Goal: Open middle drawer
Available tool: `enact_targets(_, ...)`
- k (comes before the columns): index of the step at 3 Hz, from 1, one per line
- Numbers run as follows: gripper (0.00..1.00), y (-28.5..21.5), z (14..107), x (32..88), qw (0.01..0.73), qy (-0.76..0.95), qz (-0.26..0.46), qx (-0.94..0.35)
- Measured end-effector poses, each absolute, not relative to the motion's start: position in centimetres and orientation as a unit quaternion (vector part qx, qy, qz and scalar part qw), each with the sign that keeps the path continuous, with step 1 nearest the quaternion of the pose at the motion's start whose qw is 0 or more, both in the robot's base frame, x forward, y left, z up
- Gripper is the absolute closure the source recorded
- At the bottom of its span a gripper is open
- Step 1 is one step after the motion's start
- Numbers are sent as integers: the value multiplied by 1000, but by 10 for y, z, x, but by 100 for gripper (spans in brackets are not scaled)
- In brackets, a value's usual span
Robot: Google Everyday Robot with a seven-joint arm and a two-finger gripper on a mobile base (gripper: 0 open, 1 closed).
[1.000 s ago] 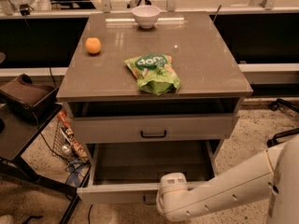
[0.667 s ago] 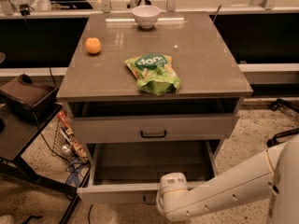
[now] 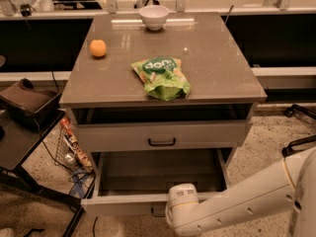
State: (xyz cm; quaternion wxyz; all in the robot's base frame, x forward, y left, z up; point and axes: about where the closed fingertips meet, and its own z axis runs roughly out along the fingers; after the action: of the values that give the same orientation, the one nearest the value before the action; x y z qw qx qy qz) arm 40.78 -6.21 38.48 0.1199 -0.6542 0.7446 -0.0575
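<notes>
The middle drawer point(image 3: 158, 174) stands pulled out, the hand point(image 3: 174, 207) at its front edge, grip unclear.

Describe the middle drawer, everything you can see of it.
The middle drawer is pulled far out beneath the upper drawer. It is wide, shallow and plain grey, with nothing visible inside. Its light front runs near the frame's bottom, partly hidden by the white arm. The gripper sits at the front's centre, mostly hidden behind the wrist.

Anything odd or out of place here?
Nothing spilled or damaged. The top drawer looks slightly ajar, with a dark gap under the countertop. The pincer sits at the front of the pulled-out middle drawer.
</notes>
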Motion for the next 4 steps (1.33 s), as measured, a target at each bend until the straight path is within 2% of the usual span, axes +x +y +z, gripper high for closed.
enact_targets(1, 100, -67, 416, 399, 120, 743, -95, -652)
enact_targets(2, 100, -74, 476, 380, 113, 735, -163, -648)
enact_targets(3, 100, -87, 540, 390, 132, 721, -220, -644)
enact_targets(4, 100, -100, 599, 425, 169, 686, -246, -664)
